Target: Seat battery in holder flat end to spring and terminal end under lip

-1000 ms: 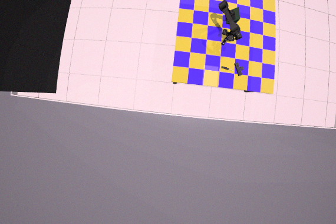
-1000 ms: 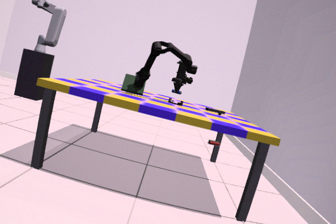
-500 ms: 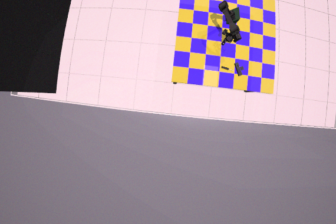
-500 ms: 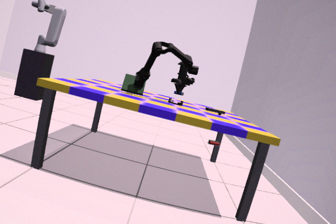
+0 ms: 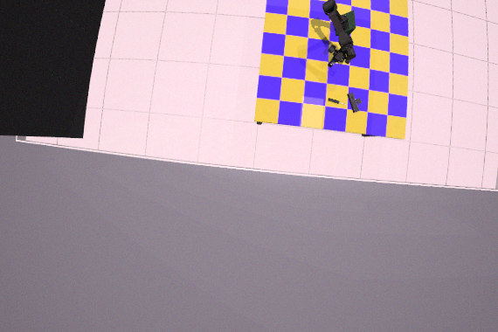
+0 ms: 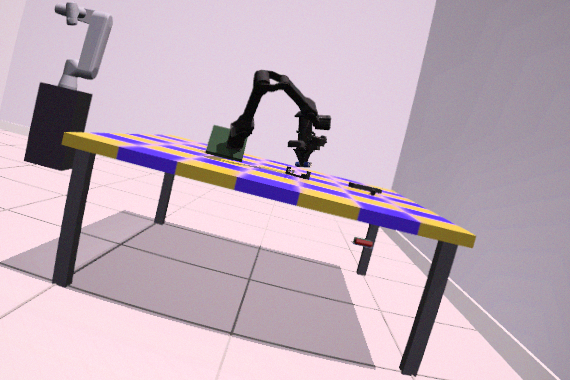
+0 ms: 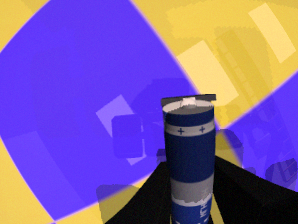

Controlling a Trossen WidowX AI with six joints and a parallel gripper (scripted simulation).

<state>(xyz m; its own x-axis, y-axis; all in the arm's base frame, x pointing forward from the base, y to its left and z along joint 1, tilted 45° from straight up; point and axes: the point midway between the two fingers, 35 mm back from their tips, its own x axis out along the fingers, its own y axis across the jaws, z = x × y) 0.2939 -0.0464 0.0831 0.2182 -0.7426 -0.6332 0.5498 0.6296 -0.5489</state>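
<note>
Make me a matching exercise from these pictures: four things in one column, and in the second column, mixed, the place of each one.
1 battery
2 green box
3 red object
4 grey arm

A on a dark pedestal
B held in the gripper
C below the table, by a far leg
D beside the black arm's base

Pairs: 1-B, 2-D, 3-C, 4-A
</note>
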